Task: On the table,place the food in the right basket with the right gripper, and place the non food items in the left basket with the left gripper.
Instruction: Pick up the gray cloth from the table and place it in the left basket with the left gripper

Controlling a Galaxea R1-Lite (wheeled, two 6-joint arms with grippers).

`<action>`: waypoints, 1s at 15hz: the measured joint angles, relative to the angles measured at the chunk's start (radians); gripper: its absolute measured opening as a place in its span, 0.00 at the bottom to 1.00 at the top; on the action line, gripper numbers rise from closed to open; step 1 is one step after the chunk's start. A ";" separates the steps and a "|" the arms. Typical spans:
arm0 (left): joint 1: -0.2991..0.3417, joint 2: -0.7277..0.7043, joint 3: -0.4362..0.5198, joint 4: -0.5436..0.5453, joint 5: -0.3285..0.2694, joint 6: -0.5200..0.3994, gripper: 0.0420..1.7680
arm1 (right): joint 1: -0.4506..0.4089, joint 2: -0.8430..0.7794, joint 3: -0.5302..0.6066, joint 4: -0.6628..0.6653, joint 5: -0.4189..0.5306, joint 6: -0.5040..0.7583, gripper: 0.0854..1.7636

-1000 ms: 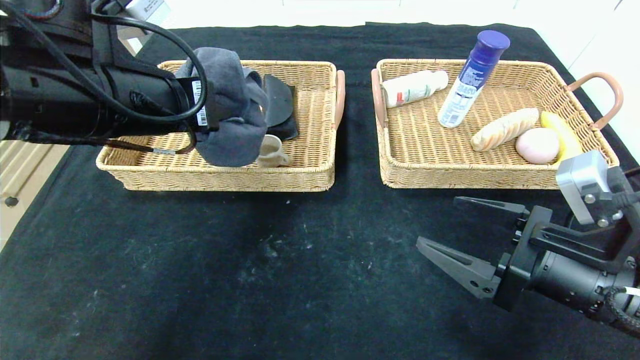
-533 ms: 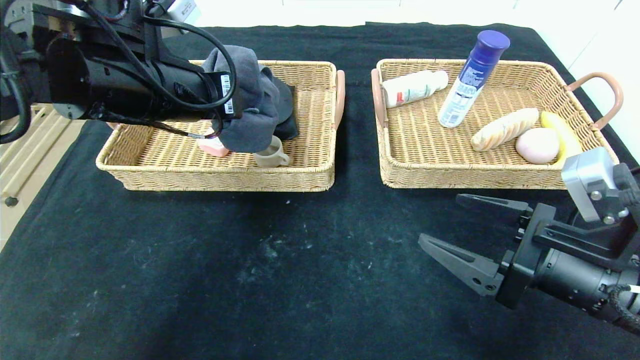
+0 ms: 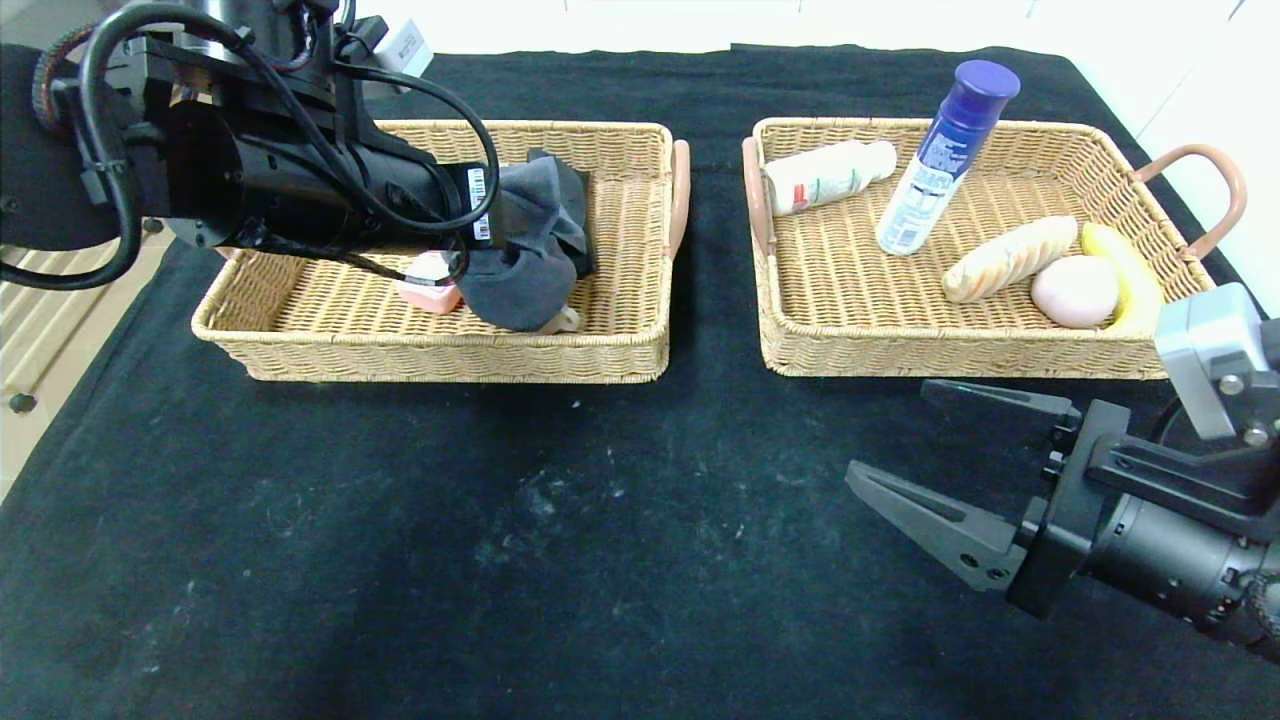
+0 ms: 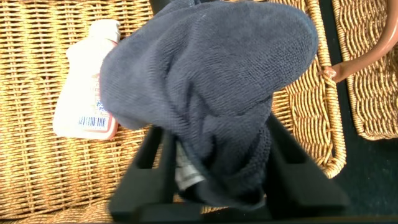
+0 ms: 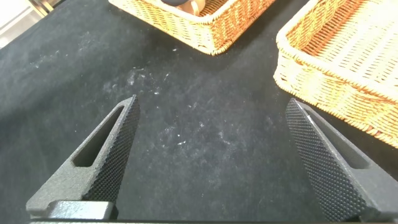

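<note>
Grey cloth drapes left pincer, hiding fingertips.

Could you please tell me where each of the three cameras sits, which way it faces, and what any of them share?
Head view: on the robot's head, looking forward and down at the table, both baskets and both arms.
Left wrist view: on the left arm, looking down into the left basket past the left gripper and grey cloth.
Right wrist view: on the right arm, low over the table, between the open right gripper fingers.
Shared: head and left wrist views both show the cloth and pink bottle.
</note>
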 joint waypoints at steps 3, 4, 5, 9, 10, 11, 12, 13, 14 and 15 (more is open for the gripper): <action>0.000 -0.008 0.011 0.002 0.002 -0.001 0.64 | 0.002 -0.001 0.001 0.000 0.000 0.000 0.97; 0.000 -0.012 0.015 0.003 0.002 -0.002 0.68 | 0.003 -0.001 0.001 0.000 0.000 0.000 0.97; 0.000 -0.016 0.018 0.003 0.002 -0.003 0.72 | 0.003 -0.001 0.002 0.001 0.000 0.001 0.97; 0.002 -0.028 0.024 0.016 0.005 -0.002 0.81 | 0.004 -0.001 0.003 0.001 0.000 0.000 0.97; 0.003 -0.030 0.025 0.023 0.008 0.000 0.83 | 0.004 -0.001 0.003 0.000 0.000 0.000 0.97; 0.005 -0.031 0.025 0.045 0.011 0.006 0.85 | 0.004 -0.001 0.003 0.000 0.000 0.000 0.97; 0.008 -0.031 0.021 0.084 0.015 0.025 0.86 | 0.004 -0.001 0.003 0.001 0.000 0.000 0.97; 0.013 -0.031 0.010 0.121 0.031 0.049 0.87 | 0.005 -0.001 0.003 0.001 0.000 0.000 0.97; 0.017 -0.030 -0.003 0.153 0.049 0.062 0.89 | 0.006 -0.001 0.003 0.001 0.000 0.000 0.97; 0.019 -0.029 -0.015 0.190 0.064 0.072 0.90 | 0.007 -0.001 0.003 0.001 0.000 -0.001 0.97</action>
